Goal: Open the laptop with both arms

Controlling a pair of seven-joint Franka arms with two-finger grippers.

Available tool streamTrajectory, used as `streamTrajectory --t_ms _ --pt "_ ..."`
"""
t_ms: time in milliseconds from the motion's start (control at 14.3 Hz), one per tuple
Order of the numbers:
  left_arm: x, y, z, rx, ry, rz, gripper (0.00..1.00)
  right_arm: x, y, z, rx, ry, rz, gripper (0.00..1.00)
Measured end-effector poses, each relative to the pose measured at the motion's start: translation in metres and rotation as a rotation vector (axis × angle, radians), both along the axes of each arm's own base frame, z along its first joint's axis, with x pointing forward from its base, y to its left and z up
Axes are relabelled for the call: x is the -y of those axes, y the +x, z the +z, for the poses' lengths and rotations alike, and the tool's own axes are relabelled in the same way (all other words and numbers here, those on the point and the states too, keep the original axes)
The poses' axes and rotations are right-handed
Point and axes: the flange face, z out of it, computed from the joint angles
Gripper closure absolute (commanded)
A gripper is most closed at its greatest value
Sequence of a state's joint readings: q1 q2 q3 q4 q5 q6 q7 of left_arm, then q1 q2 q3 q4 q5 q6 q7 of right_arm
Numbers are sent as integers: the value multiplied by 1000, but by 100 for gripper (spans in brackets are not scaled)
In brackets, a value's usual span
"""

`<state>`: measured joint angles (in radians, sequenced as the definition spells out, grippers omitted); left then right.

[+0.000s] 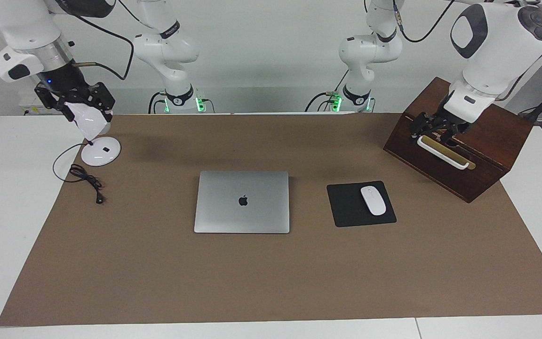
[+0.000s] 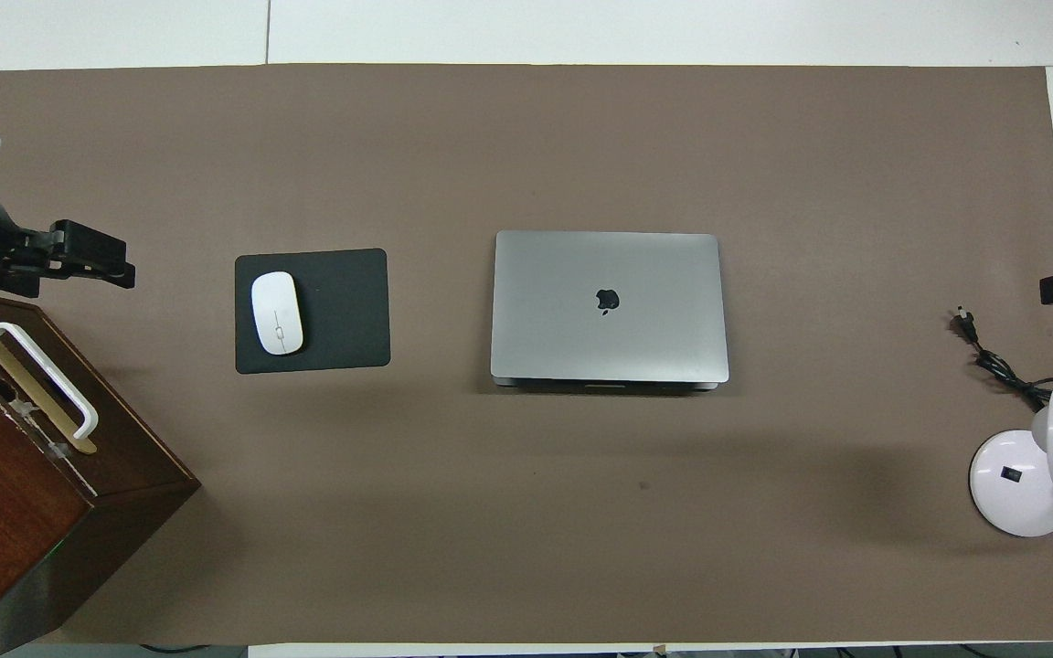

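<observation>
Jaws first: on the left gripper (image 1: 433, 126), hanging over the wooden box (image 1: 487, 146) and its white handle (image 1: 442, 151), they are spread fully open, and the same goes for the right gripper (image 1: 75, 101), up over the white desk lamp (image 1: 97, 136) at the other end of the bench (image 1: 271, 282). Neither arm is anywhere near the laptop (image 1: 243, 201) yet, so nothing of the opening is done. It lies flat and fully closed in the middle of the brown mat, silver-grey, dark apple logo on the lid, the mouse pad (image 1: 360, 204) and white mouse (image 1: 373, 200) beside it toward the left arm's end. Judging from the overhead view, a notch shows along the edge nearer the robots, so that looks like the opening edge. To do this well, I'd say both grippers come in low and level, one steadying the base against sliding, the other lifting the lid's lip gently and swinging it up slowly around the hinge.
</observation>
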<state>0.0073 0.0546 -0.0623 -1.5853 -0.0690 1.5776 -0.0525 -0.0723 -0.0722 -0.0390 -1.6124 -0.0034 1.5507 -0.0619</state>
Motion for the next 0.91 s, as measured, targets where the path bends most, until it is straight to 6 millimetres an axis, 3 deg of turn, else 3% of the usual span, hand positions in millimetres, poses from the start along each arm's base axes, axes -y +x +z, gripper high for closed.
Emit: streamTrajectory --t_ms 140,210,420,560,630,911 --pt "0 0 0 0 0 0 0 0 -1 1 2 0 0 0" --pt "0 0 0 1 0 0 10 0 -1 1 2 0 0 0" --pt "0 0 0 2 1 24 65 0 -1 1 2 0 -1 0" --pt "0 1 0 0 3 56 93 0 -1 1 2 0 -1 0" --pt "1 1 0 -1 4 68 100 0 -1 1 2 0 -1 0" --pt "4 0 -1 -8 11 172 100 7 -2 1 2 0 -14 0"
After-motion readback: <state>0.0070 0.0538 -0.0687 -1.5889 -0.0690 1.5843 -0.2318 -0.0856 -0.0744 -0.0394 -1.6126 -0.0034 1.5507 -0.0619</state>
